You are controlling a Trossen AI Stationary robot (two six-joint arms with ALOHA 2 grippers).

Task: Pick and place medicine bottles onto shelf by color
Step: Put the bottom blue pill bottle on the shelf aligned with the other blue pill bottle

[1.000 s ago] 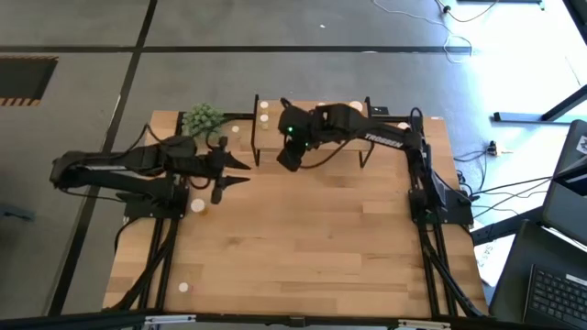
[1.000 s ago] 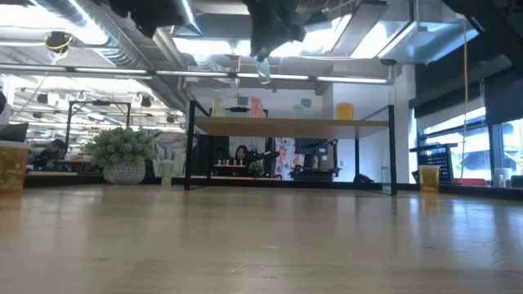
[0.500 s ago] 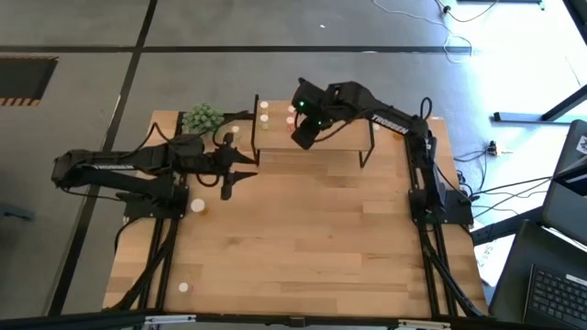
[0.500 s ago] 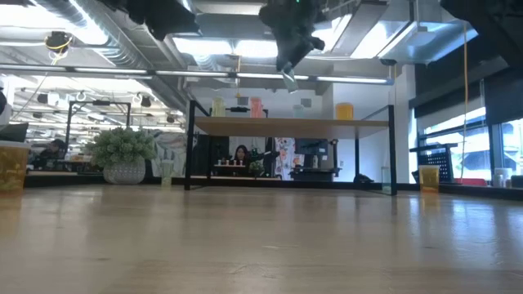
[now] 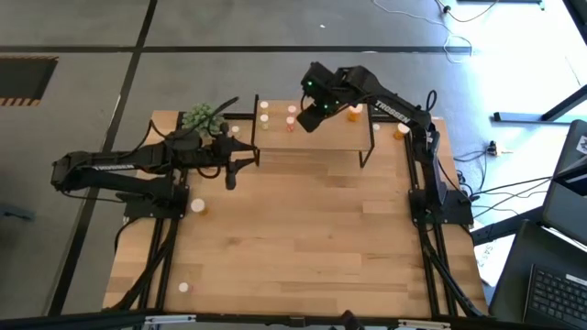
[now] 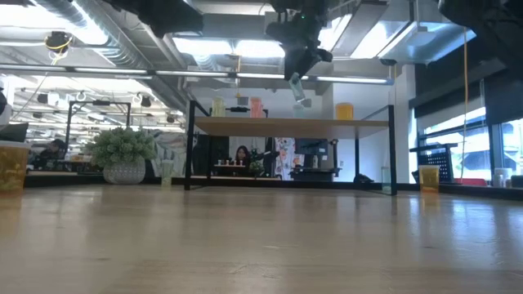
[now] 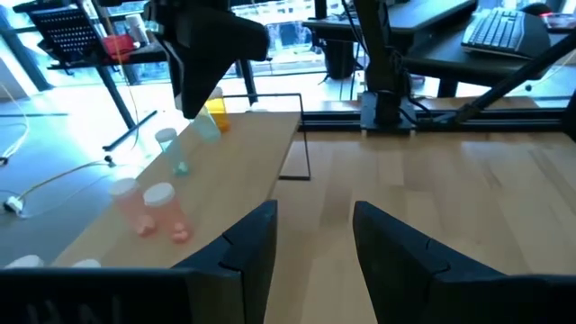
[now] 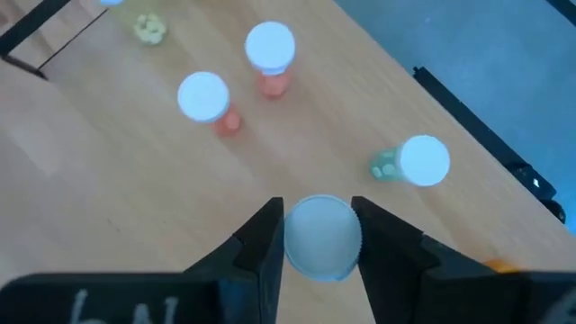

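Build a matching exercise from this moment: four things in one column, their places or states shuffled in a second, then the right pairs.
Things
1. right gripper
2. left gripper
3. pink bottles
4. potted plant

Places or states
A. jaws apart, holding nothing, over the table beside the shelf
B. standing as a pair on the shelf board
C. on the table, at the corner left of the shelf
D. above the shelf, jaws shut on a pale-capped bottle, close to a green bottle already there

Pairs: 1-D, 2-A, 3-B, 4-C
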